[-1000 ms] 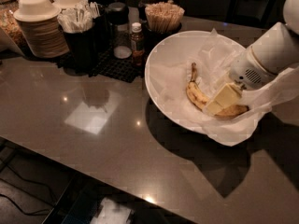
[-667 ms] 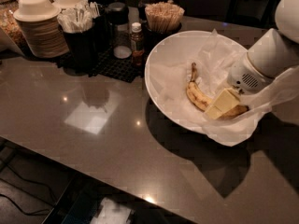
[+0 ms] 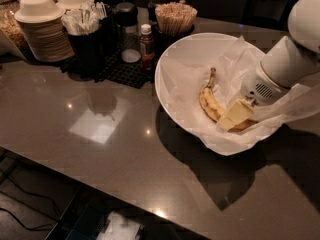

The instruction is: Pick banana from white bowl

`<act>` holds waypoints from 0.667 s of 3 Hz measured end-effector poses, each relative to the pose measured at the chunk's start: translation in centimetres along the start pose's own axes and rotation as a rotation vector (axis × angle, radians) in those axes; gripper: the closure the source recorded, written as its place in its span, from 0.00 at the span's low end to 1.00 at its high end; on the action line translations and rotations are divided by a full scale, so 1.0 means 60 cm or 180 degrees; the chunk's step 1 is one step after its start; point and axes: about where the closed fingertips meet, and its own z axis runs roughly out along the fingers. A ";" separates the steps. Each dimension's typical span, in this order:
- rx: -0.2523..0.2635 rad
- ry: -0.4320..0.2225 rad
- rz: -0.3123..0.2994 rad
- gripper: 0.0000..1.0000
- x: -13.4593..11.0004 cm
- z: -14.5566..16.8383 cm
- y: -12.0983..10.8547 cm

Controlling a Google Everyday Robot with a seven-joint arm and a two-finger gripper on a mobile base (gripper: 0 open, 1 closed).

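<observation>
My end effector [image 3: 237, 115] sat in the bowl [image 3: 172, 54] near the table's right edge, over the banana's [image 3: 208, 101] lower end. Whether it gripped, I couldn't tell. Banana not yet lifted.

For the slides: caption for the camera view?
Gripper reaches into the white bowl, over one end of the banana.

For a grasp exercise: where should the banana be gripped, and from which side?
Probably grip the banana at its middle, from above, across its width: it lies flat in the bowl, stem pointing away. The gripper is over its near end.
</observation>
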 end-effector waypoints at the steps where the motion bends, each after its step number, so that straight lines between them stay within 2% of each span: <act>1: 0.0132 -0.0073 -0.0070 0.43 -0.014 -0.021 0.007; 2: 0.0352 -0.0231 -0.0233 0.43 -0.043 -0.061 0.015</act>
